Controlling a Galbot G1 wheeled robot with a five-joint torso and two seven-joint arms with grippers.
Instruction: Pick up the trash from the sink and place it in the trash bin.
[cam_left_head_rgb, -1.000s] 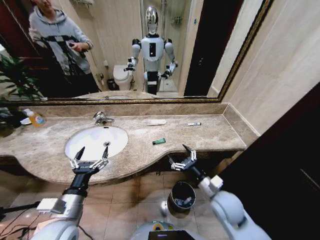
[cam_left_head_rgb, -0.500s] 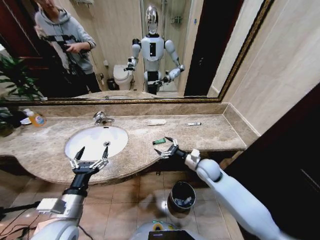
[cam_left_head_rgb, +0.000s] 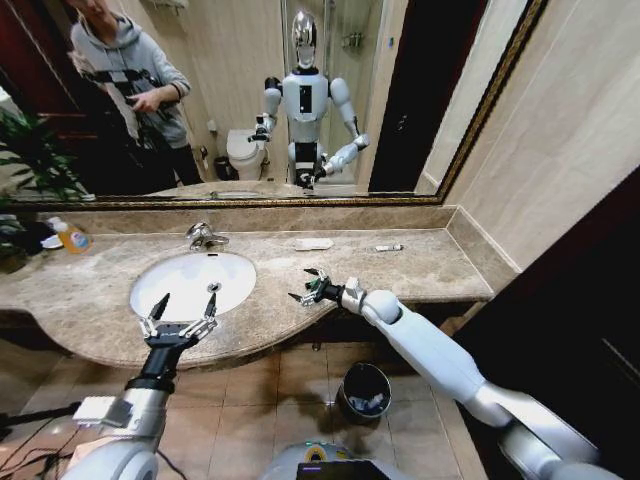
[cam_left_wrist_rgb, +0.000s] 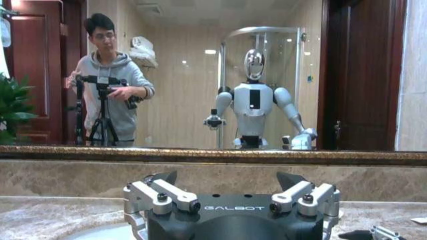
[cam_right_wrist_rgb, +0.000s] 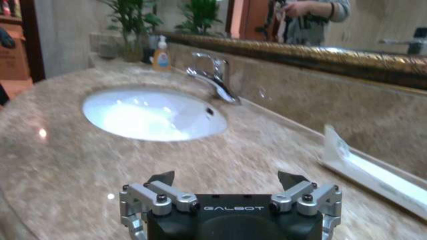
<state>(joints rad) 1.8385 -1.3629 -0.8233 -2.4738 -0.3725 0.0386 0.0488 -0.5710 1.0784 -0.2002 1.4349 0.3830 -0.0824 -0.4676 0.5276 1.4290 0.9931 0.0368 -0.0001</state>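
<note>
We reach our right gripper (cam_left_head_rgb: 310, 287), jaws spread, around the green stick (cam_left_head_rgb: 316, 290) to grasp it, while our left gripper (cam_left_head_rgb: 180, 318) waits open by the sink (cam_left_head_rgb: 150, 275).

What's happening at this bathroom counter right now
The robot is clearing litter off the marble countertop. Its right gripper is stretched over the counter with jaws open, right at the green stick, not yet holding it. The left gripper hangs open over the front edge of the sink. A flat white packet and a thin white tube lie near the mirror. The trash bin stands on the floor below.
</note>
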